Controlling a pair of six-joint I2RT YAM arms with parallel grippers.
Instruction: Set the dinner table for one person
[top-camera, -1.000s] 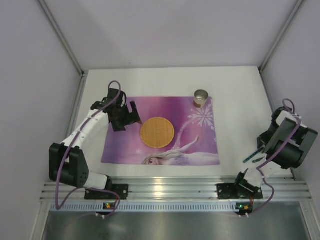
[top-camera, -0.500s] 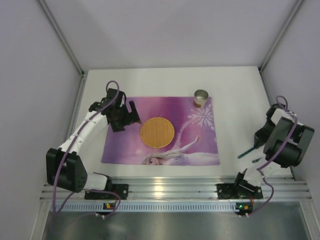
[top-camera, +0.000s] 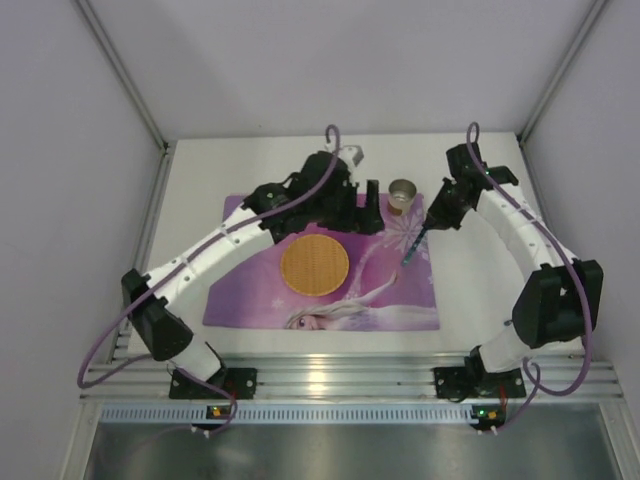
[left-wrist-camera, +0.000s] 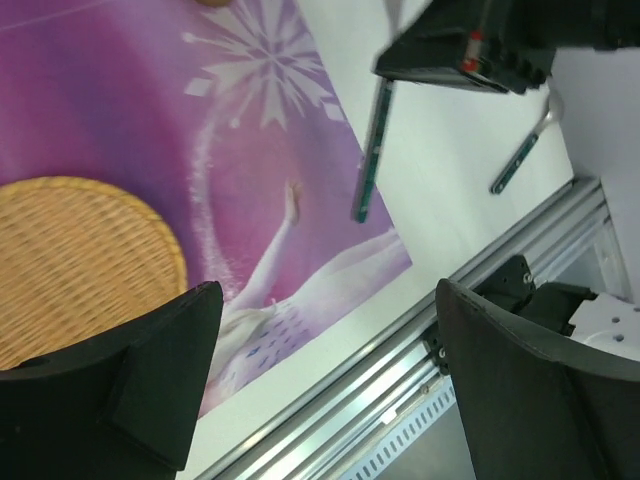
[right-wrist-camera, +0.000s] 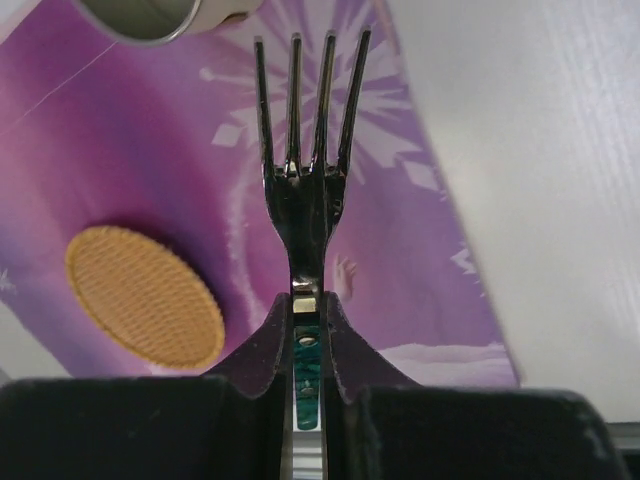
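1. Two black grippers are working over the dinner table (top-camera: 280, 160), a large plain white matte rectangular tabletop that is carrying everything else in view.
2. The right gripper (right-wrist-camera: 307, 325) is pinching a metal fork with a teal handle (right-wrist-camera: 305, 200) at its neck, with its fingers narrow around it and the tines pointing away from the wrist camera.
3. The fork is hanging over the right part of the purple printed rectangular placemat (top-camera: 250, 290), by the white snowflake. It is not touching the mat.
4. The left gripper (left-wrist-camera: 325, 320) is hovering over the far side of the mat, its fingers spread wide with nothing between them.
5. A round woven straw-coloured disc (top-camera: 314, 264) is lying at the mat's middle, and a small metal cup (top-camera: 402, 194) is standing upright at its far right corner.
6. A second teal-handled utensil (left-wrist-camera: 517, 160) is lying on the bare tabletop to the right of the mat, near the aluminium rail (left-wrist-camera: 400, 340).
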